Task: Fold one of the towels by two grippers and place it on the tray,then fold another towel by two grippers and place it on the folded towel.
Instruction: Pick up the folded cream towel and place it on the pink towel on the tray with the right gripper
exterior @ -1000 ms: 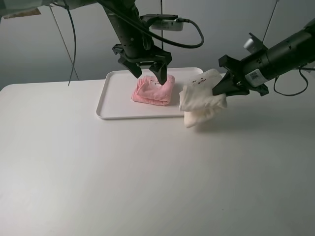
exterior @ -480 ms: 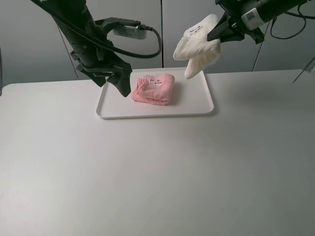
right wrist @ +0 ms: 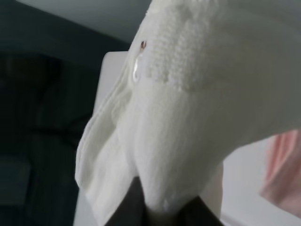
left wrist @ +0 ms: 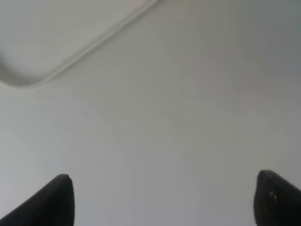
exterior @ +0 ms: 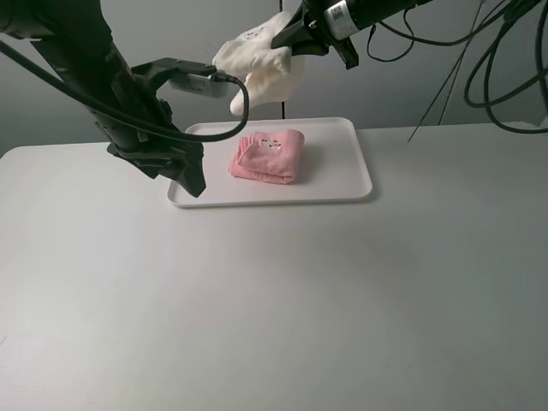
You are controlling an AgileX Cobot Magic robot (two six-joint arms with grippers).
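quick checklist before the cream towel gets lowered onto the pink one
1. Right gripper has a firm hold on the cream towel: ok, shut on it, and the towel hangs bunched in the air.
2. Pink towel folded and lying on the tray: ok.
3. Cream towel lined up above the pink towel: cannot tell; the high view shows it raised over the tray's far edge, but not its exact overhead position.
4. Left gripper out of the drop path: ok, open and empty at the tray's left edge, apart from the pink towel.
5. Cream towel folded neatly: cannot tell, it hangs in a lump.
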